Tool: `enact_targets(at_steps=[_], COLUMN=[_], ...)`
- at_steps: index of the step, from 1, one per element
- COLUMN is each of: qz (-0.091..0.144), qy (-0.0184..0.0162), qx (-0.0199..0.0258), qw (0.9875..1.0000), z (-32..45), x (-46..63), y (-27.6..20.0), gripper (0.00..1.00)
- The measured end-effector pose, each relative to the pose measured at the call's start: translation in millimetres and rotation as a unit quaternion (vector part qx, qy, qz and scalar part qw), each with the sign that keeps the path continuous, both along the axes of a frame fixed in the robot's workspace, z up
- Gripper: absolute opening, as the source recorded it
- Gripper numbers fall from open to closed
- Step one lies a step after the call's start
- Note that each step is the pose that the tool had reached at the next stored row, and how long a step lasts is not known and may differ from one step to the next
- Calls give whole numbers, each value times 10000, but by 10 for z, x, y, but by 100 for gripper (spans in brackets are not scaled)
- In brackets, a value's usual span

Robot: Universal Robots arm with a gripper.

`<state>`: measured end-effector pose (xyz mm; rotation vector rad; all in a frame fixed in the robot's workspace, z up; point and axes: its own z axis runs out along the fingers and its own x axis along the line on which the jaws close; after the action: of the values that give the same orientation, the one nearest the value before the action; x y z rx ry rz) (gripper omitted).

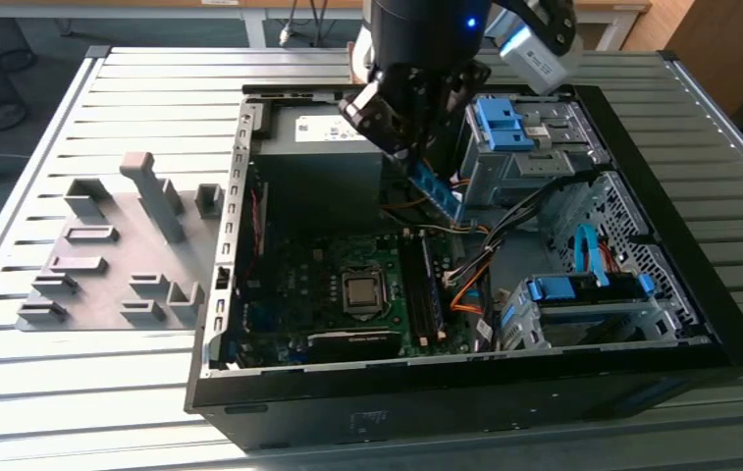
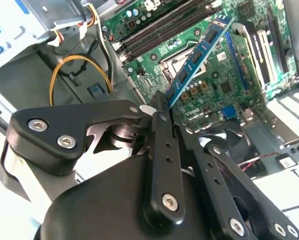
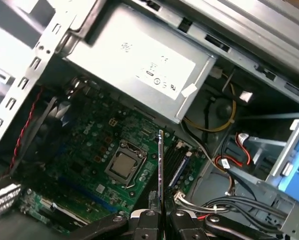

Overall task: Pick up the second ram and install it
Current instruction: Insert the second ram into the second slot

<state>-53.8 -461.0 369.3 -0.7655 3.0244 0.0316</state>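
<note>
My gripper (image 1: 413, 132) hangs over the open computer case (image 1: 633, 363), shut on the second ram (image 1: 440, 193). The stick is a thin blue board with black chips, held above the motherboard (image 1: 332, 285) and apart from it. In the second wrist view the ram (image 2: 197, 55) slants out from the gripper (image 2: 164, 107) over the processor socket. In the first wrist view the ram (image 3: 161, 170) shows edge-on, rising from the gripper (image 3: 161, 216) beside the slots (image 3: 178, 161) and the processor socket (image 3: 123, 165).
A grey power supply (image 1: 319, 147) sits at the case's far end. Blue drive cages (image 1: 515, 128) and loose cables (image 1: 476, 265) crowd the exterior view's right. On the slatted table at the left lies a grey holder plate (image 1: 123, 250) with upright blocks.
</note>
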Motion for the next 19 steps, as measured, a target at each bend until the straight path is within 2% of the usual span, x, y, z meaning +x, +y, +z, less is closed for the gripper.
enact_targets(at_steps=[5, 9, 15, 19], qz=[-402, -728, -1201, -1522], qy=[0, 0, 0, 0], qx=[-2, -4, -5, -8], qw=[9992, 9973, 9928, 9884], z=[-5, -9, -17, -21], x=[0, 0, 0, 0], y=[0, 0, 0, 0], gripper=[14, 14, 14, 14])
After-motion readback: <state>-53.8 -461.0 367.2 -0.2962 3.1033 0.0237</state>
